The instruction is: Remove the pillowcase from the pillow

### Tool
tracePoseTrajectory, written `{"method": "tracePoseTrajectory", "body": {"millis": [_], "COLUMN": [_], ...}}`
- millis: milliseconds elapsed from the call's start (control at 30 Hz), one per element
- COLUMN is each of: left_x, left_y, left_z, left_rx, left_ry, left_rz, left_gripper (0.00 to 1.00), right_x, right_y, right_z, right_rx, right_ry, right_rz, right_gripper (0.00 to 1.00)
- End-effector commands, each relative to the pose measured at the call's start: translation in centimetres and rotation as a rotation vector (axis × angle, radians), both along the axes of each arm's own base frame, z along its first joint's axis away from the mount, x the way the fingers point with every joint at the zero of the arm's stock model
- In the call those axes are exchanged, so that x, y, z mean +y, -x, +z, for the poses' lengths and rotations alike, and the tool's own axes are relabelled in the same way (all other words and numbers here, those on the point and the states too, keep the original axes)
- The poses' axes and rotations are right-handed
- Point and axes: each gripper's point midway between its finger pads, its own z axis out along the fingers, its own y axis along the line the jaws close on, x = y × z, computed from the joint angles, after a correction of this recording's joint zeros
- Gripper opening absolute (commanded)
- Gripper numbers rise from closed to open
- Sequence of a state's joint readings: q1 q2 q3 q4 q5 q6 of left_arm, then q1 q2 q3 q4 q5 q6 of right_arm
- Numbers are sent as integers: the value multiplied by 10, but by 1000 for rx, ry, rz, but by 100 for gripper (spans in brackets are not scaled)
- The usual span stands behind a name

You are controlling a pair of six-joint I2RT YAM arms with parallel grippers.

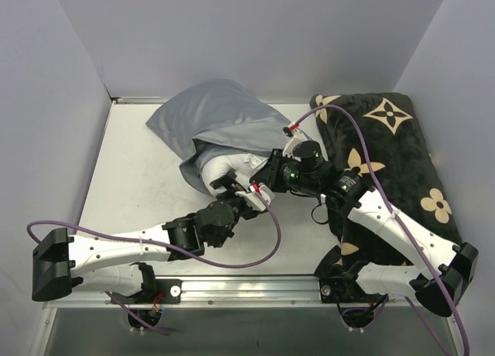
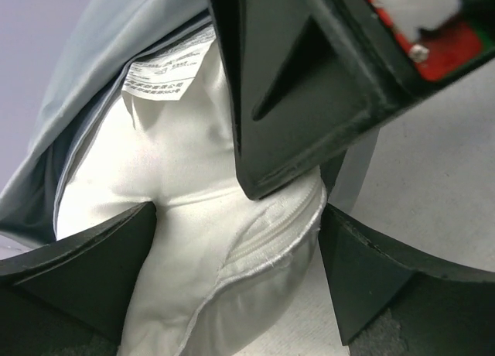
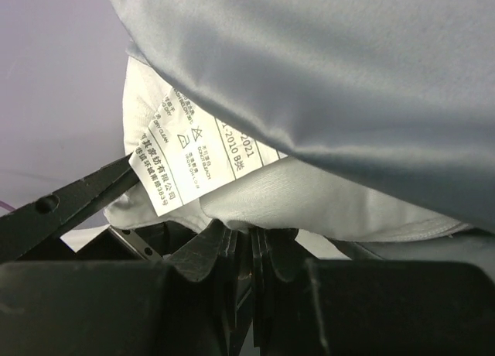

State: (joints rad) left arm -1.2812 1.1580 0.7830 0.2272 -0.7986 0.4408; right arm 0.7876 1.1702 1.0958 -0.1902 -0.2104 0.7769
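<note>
The pillowcase (image 1: 213, 112) lies crumpled at the far centre of the worktop (image 1: 131, 178), toward 12 o'clock in the top view, with its open end facing 5 o'clock. The pillow (image 1: 219, 170) sits mostly inside it. Only one white corner protrudes from the opening, and the grey fabric is bunched back around that corner. A printed care tag (image 2: 166, 71) hangs from the pillow seam just inside the opening, partly overlapped by the grey hem. The left tool (image 2: 238, 213) is released: its two fingers stand wide apart on either side of the exposed corner, at 9 and 3 o'clock of it in the left wrist view, without clamping it. The right tool (image 3: 251, 244) is clenched, with its fingers together and its tip pressed against the white fabric at the zippered seam of the same corner. Whether any fabric is pinched between its fingers cannot be determined. A black plush cushion (image 1: 390, 151) with tan flower motifs occupies the worktop at 3 o'clock, and the right arm lies across it.
</note>
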Motion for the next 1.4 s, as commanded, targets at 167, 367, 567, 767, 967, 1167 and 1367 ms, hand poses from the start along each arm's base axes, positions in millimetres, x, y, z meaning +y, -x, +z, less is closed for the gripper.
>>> {"method": "tracePoseTrajectory", "body": {"millis": [167,367,567,767,967,1167,1367], "left_x": [14,8,14,17,22,22,20], "left_y": [-30,-36,-38,-33,-33,-36,-33], "left_z": [7,-1,-2,-10,-12,1,26], "left_rx": [-16,9,59,187,269,340,349], "left_ry": [109,110,167,326,413,473,503], "left_rz": [95,97,126,128,158,175,151], "left_gripper": [83,42,0,0,0,0,0], "right_x": [9,9,5,-15,-52,-75,-66], "right_y": [17,19,14,7,5,10,18], "right_z": [63,69,66,49,53,58,41], "right_rx": [-120,-132,-147,-186,-327,-398,-436], "right_ry": [-143,-149,-117,7,178,282,417], "right_rz": [67,69,50,-3,-66,-75,3], "right_gripper": [0,0,0,17,57,61,55]}}
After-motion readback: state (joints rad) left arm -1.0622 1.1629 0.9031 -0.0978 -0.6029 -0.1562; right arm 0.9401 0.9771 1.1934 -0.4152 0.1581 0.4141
